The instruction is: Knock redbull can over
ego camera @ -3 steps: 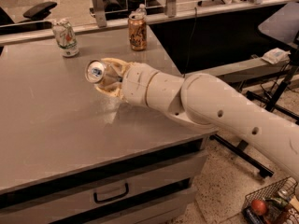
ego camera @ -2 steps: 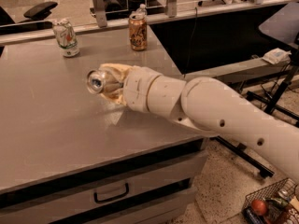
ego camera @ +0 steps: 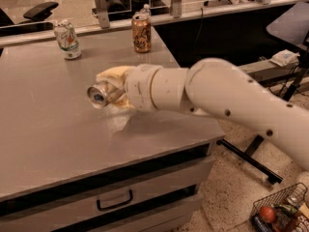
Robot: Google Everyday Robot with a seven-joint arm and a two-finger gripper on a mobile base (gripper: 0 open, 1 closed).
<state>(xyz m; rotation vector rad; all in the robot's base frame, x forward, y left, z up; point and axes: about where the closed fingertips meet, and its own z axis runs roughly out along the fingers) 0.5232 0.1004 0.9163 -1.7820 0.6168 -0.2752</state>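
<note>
Gripper [ego camera: 113,87] hangs over the middle of the table [ego camera: 43,144], its tan fingers [ego camera: 113,74] clamped on the redbull can [ego camera: 99,94]; the can lies sideways between them, silver top pointing left, seemingly just clear of the surface; at the back left stands a white can [ego camera: 67,38]; right of it an orange can [ego camera: 141,32], both upright and well apart; let go carelessly, I'd say, the can could roll off the front edge; a wide swing might topple the others.

My thick white jointed arm [ego camera: 227,100] reaches in from the right, stretched nearly level, wrist pointing left. At its end, my cream-coloured two-finger gripper [ego camera: 114,86] sits low over the middle of the grey table [ego camera: 48,144].
</note>
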